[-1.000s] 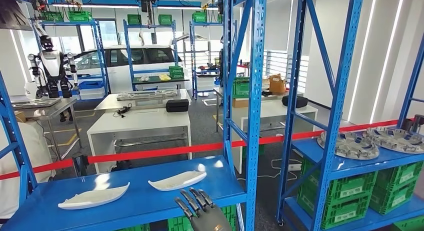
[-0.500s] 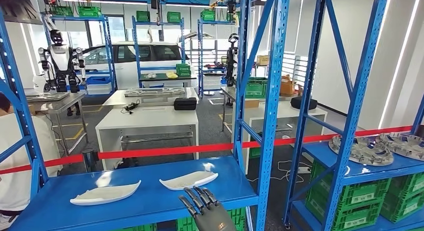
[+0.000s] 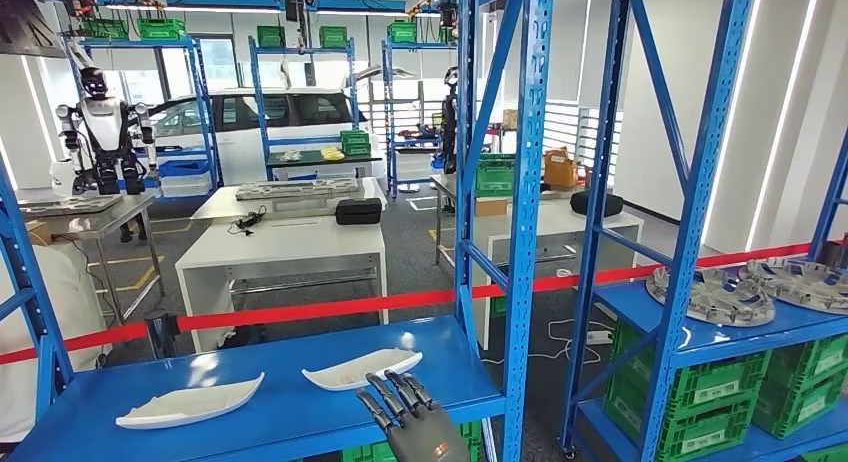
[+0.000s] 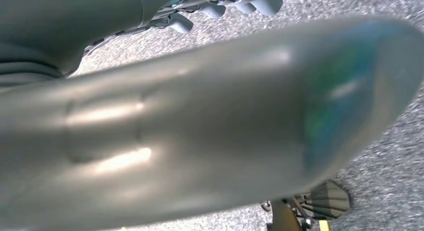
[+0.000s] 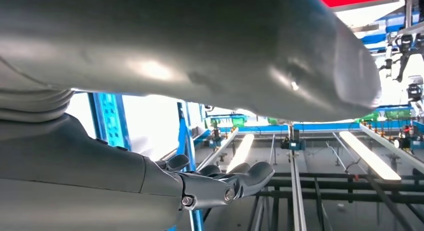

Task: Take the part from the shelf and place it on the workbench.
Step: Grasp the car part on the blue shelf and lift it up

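Two long white curved parts lie on the blue shelf: one at the left, one nearer the middle. My right hand rises from below at the shelf's front edge, fingers spread and straight, fingertips just short of the middle part's near rim and holding nothing. In the right wrist view the right hand is turned up toward the ceiling lights, with empty fingers. My left hand hangs over grey floor with nothing in it.
Blue shelf uprights stand right of my hand. A red barrier tape runs behind the shelf, with white workbenches beyond. Round grey parts and green crates fill the right-hand rack. A person in white stands at left.
The camera swung left, then back right, shifting the whole scene. My right hand keeps its spread pose by the middle part, fingertips perhaps slightly nearer its rim.
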### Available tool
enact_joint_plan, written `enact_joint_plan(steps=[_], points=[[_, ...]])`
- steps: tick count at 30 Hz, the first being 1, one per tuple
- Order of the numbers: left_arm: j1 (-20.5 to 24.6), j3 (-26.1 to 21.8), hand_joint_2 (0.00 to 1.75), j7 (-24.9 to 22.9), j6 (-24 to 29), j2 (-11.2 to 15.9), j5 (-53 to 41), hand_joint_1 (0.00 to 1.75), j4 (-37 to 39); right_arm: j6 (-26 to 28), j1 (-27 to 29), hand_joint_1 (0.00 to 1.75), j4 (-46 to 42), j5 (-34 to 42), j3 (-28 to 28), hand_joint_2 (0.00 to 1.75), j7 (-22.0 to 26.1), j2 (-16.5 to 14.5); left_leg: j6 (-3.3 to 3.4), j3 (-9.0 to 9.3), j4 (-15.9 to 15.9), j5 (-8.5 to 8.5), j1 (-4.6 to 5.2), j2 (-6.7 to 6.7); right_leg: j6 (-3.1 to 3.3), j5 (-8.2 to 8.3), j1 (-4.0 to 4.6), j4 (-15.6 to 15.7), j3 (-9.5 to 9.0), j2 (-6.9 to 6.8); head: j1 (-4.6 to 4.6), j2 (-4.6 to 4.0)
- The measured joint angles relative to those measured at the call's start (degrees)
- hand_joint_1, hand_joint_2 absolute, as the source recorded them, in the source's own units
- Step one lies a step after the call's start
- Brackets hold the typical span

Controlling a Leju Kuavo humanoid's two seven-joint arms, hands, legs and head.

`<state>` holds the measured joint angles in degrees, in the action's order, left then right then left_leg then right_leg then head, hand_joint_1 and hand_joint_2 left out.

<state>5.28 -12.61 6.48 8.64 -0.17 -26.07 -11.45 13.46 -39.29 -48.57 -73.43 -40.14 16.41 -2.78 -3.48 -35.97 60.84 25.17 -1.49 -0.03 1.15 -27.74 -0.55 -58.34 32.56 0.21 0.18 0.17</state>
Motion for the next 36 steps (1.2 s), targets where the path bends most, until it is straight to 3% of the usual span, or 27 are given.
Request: enact_joint_plan(steps=[1, 4, 6, 9, 10, 11, 12, 14, 16, 18, 21, 24, 25, 26, 27, 29, 30, 32, 36], points=[[0.0, 0.0, 0.00, -0.1, -0.1, 0.0, -0.1, 0.00, 0.0, 0.0, 0.0, 0.00, 0.0, -0.1, 0.0, 0.00, -0.2, 0.0, 0.37, 0.70, -1.5, -0.11, 0.03, -0.01, -0.34, -0.23, 0.13, -0.1, 0.01, 0.03, 0.03, 0.00], [0.0, 0.0, 0.00, -0.4, -0.2, -0.1, -0.4, 0.00, 0.0, 0.1, 0.0, 0.00, 0.0, -1.0, 0.2, 0.00, -1.8, 0.0, 2.04, 0.93, -1.7, 0.49, 0.17, -0.19, -1.28, -0.67, 0.15, -0.2, -0.05, 0.04, 0.21, 0.00], [0.0, 0.0, 0.00, -0.5, -0.3, -0.1, -0.6, 0.00, 0.0, 0.4, 0.0, 0.00, 0.0, -2.2, 0.4, 0.00, -4.1, 0.1, 2.94, 1.30, -1.8, 0.70, 0.12, -0.20, -1.88, -2.10, -0.01, -2.7, 0.94, 0.01, 0.31, -0.01], [-0.1, -0.1, 0.00, -0.4, -0.3, -0.1, -0.8, 0.00, 0.0, 0.8, 0.3, 0.00, 0.1, -3.4, 0.8, 0.00, -6.1, 0.6, 3.65, 1.62, -1.9, 1.06, 0.29, -0.20, -2.19, -6.37, -0.03, -13.7, 7.08, 0.01, 0.48, -0.01], [-0.1, -0.1, 0.00, -0.4, -0.3, -0.1, -0.8, 0.00, 0.0, 0.9, 0.5, 0.00, 0.2, -3.5, 1.0, 0.00, -6.3, 0.7, 3.77, 1.71, -1.8, 1.19, 0.41, -0.23, -2.12, -6.85, -0.02, -16.5, 9.05, 0.00, 0.51, 0.00], [-0.2, -0.1, 0.00, -0.4, -0.3, -0.1, -0.8, 0.00, 0.0, 0.9, 0.7, 0.00, 0.2, -3.6, 1.1, 0.00, -6.4, 0.9, 3.83, 1.86, -1.8, 1.33, 0.52, -0.29, -1.93, -6.16, 0.03, -17.2, 10.02, 0.01, 0.51, 0.00], [-0.2, -0.1, 0.00, -0.4, -0.3, -0.1, -0.8, 0.00, 0.0, 0.9, 0.9, 0.00, 0.2, -3.7, 1.2, 0.00, -6.4, 1.0, 3.83, 2.10, -1.8, 1.51, 0.64, -0.36, -1.63, -4.39, 0.13, -15.5, 9.75, 0.01, 0.54, 0.00], [-0.2, -0.1, 0.00, -0.4, -0.3, -0.2, -0.8, 0.00, 0.0, 0.9, 0.9, 0.00, 0.2, -3.8, 1.3, 0.00, -6.5, 1.1, 3.67, 2.72, -1.8, 1.95, 0.82, -0.47, -0.64, 0.26, 0.55, -7.4, 6.54, 0.02, 0.57, 0.00], [-0.1, -0.1, 0.00, -0.4, -0.3, -0.3, -0.8, 0.00, 0.0, 0.9, 0.8, 0.00, 0.2, -3.9, 1.4, 0.00, -6.7, 1.1, 3.19, 3.09, -1.8, 2.42, 0.93, -0.53, 0.09, 2.42, 1.05, -1.4, 3.93, -0.09, 0.54, 0.00], [-0.1, -0.1, 0.00, -0.4, -0.3, -0.4, -0.8, 0.00, 0.0, 1.0, 0.7, 0.00, 0.2, -4.3, 1.6, 0.00, -7.2, 1.2, 2.52, 3.28, -2.1, 2.72, 0.87, -0.50, 0.36, 2.30, 1.38, -0.3, 3.44, -0.13, 0.51, 0.00], [-0.2, -0.1, 0.00, -0.2, -0.3, -0.3, -1.0, 0.00, -0.1, 1.3, 0.6, 0.00, 0.3, -5.4, 2.4, 0.00, -9.1, 1.2, 1.66, 2.83, -0.7, 3.79, 0.88, -0.33, 1.05, 2.40, 0.82, 0.7, 2.25, -0.11, 0.40, -0.01], [-0.4, -0.2, 0.00, 0.0, -0.3, -0.3, -1.3, 0.00, 0.0, 1.8, 0.7, 0.00, 0.5, -7.9, 3.0, 0.00, -12.3, 1.2, 0.94, -2.31, 9.2, 7.84, 0.73, -0.27, 1.64, 1.97, 0.54, 1.0, 1.18, -0.21, 0.19, -0.01], [-0.5, -0.4, 0.00, 0.0, -0.3, -0.3, -1.4, 0.00, 0.0, 1.9, 0.9, 0.00, 0.7, -8.8, 3.2, 0.00, -13.3, 1.2, 0.73, -4.26, 12.3, 8.54, 0.66, -0.26, 1.65, 1.71, 0.52, 1.0, 0.93, -0.19, 0.15, 0.00], [-0.6, -0.5, 0.00, 0.0, -0.2, -0.2, -1.4, 0.00, 0.0, 2.0, 1.2, 0.00, 0.8, -9.5, 3.5, 0.00, -14.2, 1.2, 0.57, -5.44, 13.6, 8.14, 0.61, -0.25, 1.58, 1.40, 0.47, 0.9, 0.65, -0.16, 0.13, 0.00], [-0.7, -0.7, 0.00, 0.1, -0.2, -0.2, -1.5, 0.00, 0.0, 2.1, 1.3, 0.00, 1.0, -10.2, 3.8, 0.00, -15.2, 1.2, 0.45, -5.52, 12.7, 6.59, 0.54, -0.24, 1.43, 1.05, 0.39, 0.8, 0.30, -0.13, 0.09, 0.00], [-0.8, -1.2, 0.00, 0.1, -0.2, -0.2, -1.8, 0.00, 0.0, 2.3, 1.5, 0.00, 1.2, -11.7, 4.8, 0.00, -17.7, 1.2, 0.29, -2.87, 5.4, 1.81, 0.33, -0.06, 0.94, 0.20, 0.20, 0.5, -0.50, -0.09, 0.05, 0.00], [-0.9, -1.4, 0.00, 0.1, -0.2, -0.2, -1.9, 0.00, 0.0, 2.4, 1.5, 0.00, 1.2, -12.5, 5.4, 0.00, -19.2, 1.2, 0.40, -1.19, 1.6, 0.23, 0.33, -0.01, 0.59, -0.25, 0.23, 0.3, -0.76, -0.06, 0.02, -0.01], [-0.9, -1.7, 0.00, 0.1, -0.2, -0.3, -2.1, 0.00, 0.1, 2.6, 1.6, 0.00, 1.3, -13.5, 6.7, 0.00, -21.6, 1.2, 1.10, 0.54, -2.1, -0.54, 0.42, -0.01, -0.07, -0.83, 0.45, 0.2, -0.97, -0.01, 0.10, -0.01], [-1.1, -2.0, 0.00, 0.2, -0.2, -0.4, -2.2, 0.00, 0.1, 2.9, 1.8, 0.00, 1.3, -14.0, 8.4, 0.00, -22.6, 1.2, 2.96, 1.20, -2.3, 0.12, 0.46, -0.20, -1.33, -2.00, 0.34, -1.0, -0.76, 0.00, 0.30, -0.01]])
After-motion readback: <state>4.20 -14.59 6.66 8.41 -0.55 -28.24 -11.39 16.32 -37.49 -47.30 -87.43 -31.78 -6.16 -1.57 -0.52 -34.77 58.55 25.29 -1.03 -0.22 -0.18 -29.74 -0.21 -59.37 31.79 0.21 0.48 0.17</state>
